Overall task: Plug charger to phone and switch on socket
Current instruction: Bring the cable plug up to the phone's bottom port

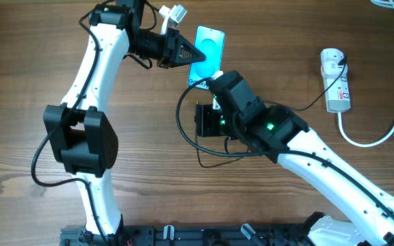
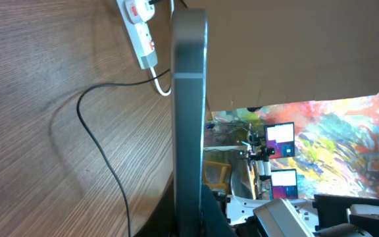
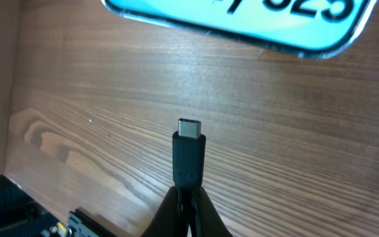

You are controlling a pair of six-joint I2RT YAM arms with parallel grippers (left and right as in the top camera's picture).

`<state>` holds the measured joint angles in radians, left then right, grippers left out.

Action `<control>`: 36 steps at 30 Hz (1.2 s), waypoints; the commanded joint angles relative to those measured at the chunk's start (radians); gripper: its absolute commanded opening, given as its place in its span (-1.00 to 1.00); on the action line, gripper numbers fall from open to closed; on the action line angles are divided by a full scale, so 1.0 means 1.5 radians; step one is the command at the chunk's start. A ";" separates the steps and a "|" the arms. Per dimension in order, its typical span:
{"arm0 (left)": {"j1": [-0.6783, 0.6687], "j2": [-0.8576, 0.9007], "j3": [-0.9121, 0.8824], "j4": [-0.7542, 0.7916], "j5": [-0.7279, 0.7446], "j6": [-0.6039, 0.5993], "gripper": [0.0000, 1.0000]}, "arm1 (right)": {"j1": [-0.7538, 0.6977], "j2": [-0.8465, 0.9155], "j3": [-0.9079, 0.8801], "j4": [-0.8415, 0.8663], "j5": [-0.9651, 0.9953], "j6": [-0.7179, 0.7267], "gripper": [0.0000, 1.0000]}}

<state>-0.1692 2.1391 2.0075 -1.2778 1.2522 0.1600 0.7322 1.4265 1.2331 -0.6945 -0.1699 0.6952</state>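
My left gripper (image 1: 189,56) is shut on the phone (image 1: 208,49), holding its teal screen off the table at the back centre. In the left wrist view the phone (image 2: 189,99) shows edge-on, clamped between my fingers at the bottom of the frame. My right gripper (image 1: 209,82) is shut on the charger's black connector (image 3: 191,150), whose metal tip points up at the phone's lower edge (image 3: 255,23) with a gap between them. The thin black charger cable (image 1: 183,133) loops under the right arm. The white socket (image 1: 336,80) lies at the far right, away from both grippers.
A thick white cord (image 1: 388,116) curves from the socket off the right edge. The charger's cable (image 2: 104,151) trails across the wood toward the socket (image 2: 140,29). A black rail (image 1: 183,236) runs along the table's front edge.
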 commanded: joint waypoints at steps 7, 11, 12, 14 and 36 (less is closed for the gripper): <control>0.003 -0.021 0.012 0.005 0.004 0.011 -0.92 | -0.011 -0.002 0.011 0.016 0.044 0.009 -0.91; 0.002 -0.021 0.012 0.008 0.002 0.013 -0.92 | -0.018 -0.002 0.011 0.018 0.044 0.008 -0.91; 0.002 -0.021 0.012 0.010 0.002 0.013 -0.92 | -0.018 -0.002 0.011 0.018 0.044 0.007 -0.91; 0.002 -0.021 0.012 0.012 0.002 0.013 -0.92 | -0.018 -0.001 0.011 0.019 0.044 0.007 -0.91; -0.018 -0.021 0.012 0.017 -0.046 0.013 -0.92 | -0.018 0.027 0.012 0.036 0.039 0.009 -0.91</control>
<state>-0.1890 2.1391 2.0075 -1.2583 1.1709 0.1604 0.7071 1.4548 1.2331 -0.6464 -0.1253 0.6964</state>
